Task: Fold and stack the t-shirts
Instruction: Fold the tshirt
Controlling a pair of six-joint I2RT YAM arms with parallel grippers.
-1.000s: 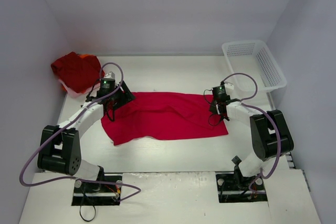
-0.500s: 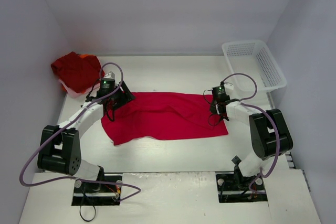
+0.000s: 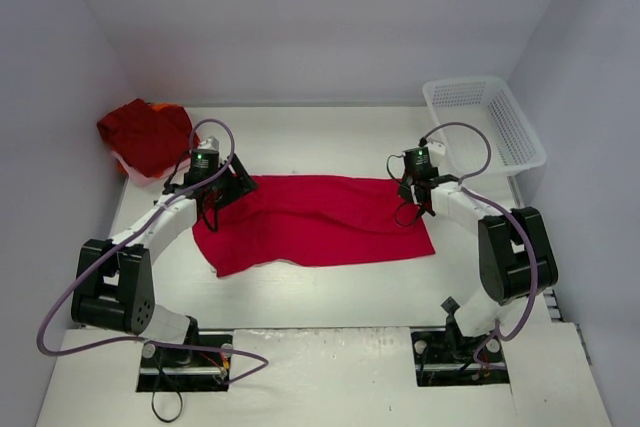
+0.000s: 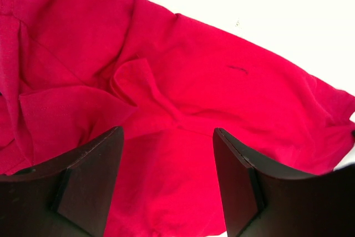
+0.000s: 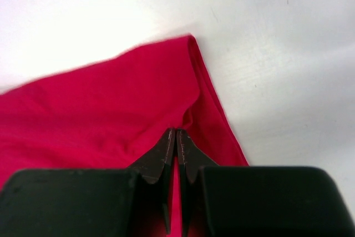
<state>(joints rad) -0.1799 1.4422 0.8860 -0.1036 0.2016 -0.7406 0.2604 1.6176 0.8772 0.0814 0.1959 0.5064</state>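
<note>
A red t-shirt (image 3: 320,219) lies spread across the middle of the table, partly folded into a long band. It shows wrinkled in the left wrist view (image 4: 183,76). My left gripper (image 3: 228,188) is open, low over the shirt's left end, and holds nothing; in its own view (image 4: 166,181) cloth fills the gap between the wide jaws. My right gripper (image 3: 411,193) is shut on the shirt's right edge. In the right wrist view (image 5: 176,137) a thin fold of the shirt (image 5: 100,109) is pinched near its far right corner.
A heap of darker red t-shirts (image 3: 145,134) sits at the back left corner. A white plastic mesh basket (image 3: 486,123) stands at the back right. Bare white table (image 5: 277,54) lies beyond the shirt's right corner.
My right gripper has moved a little away from the arm bases and slightly left, still pinching the shirt's right edge. The left arm has not moved.
</note>
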